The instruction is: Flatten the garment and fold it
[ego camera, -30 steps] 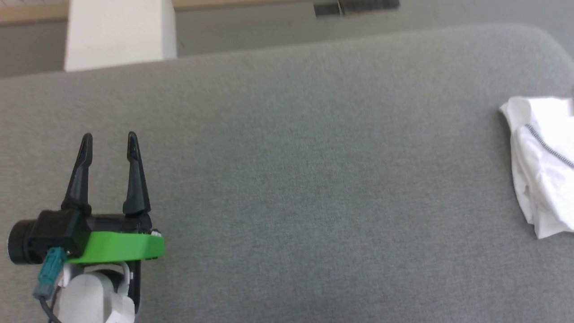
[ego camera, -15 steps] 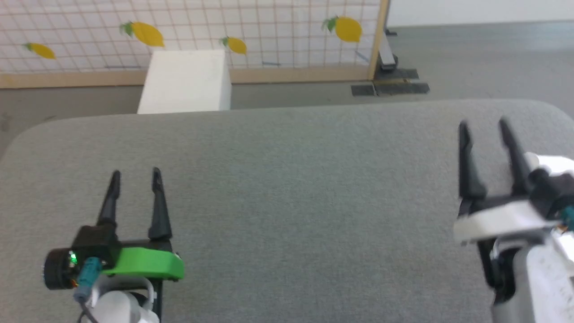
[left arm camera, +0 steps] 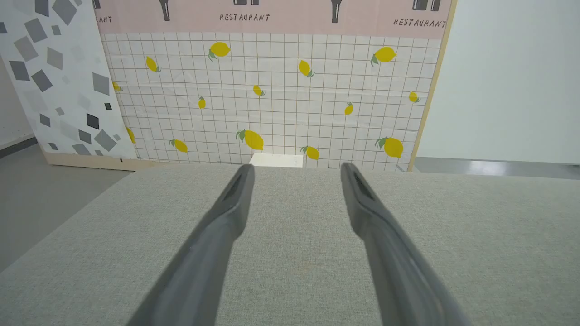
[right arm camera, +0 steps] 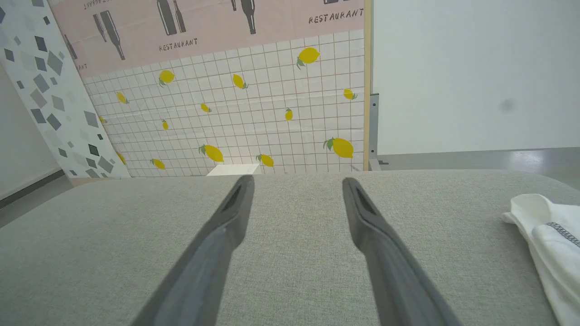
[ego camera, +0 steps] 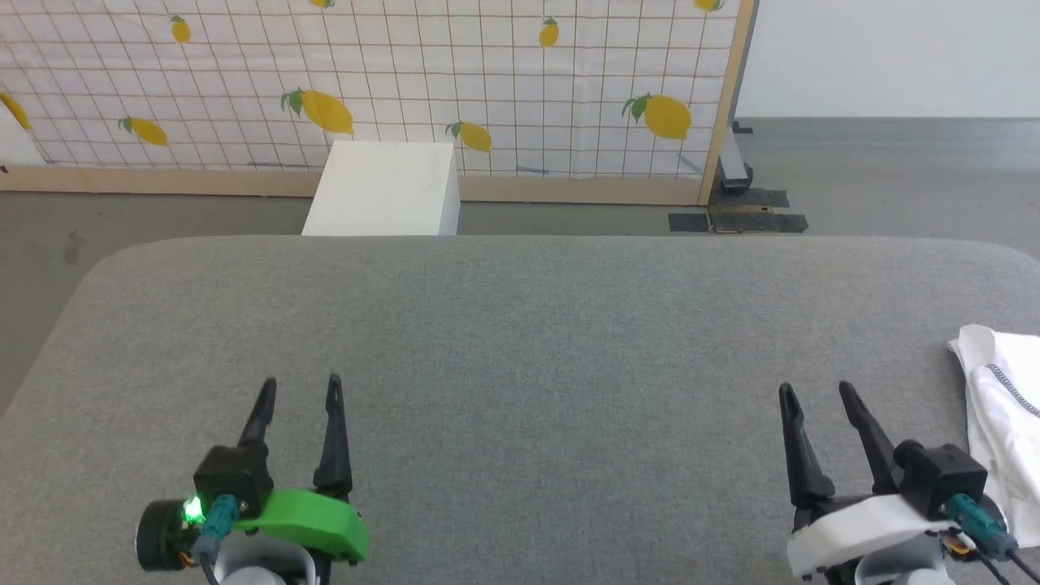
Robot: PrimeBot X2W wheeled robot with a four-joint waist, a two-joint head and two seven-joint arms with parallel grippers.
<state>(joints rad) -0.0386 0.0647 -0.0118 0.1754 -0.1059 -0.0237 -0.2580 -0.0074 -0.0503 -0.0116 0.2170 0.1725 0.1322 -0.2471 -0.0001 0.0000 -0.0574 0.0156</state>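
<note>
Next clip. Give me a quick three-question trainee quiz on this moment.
1. True or false: the right gripper holds the shirt.
2. Which is nearer the shirt? A, left gripper; B, right gripper.
3. Fill in: both grippers' jaws are ___, and the box stands ___ the table.

Key: 1 false, it is clear of the shirt. 2 B. 3 open; behind.

One crumpled white thin-fabric garment [ego camera: 1003,422] with a black-and-white stitched seam. Two robot hands with long dark fingers: the left hand [ego camera: 301,388] green-mounted, the right hand [ego camera: 815,392] white-mounted. One white rectangular box [ego camera: 382,191]. One grey fabric-covered table [ego camera: 520,325]. One lemon-printed grid panel [ego camera: 406,81].
</note>
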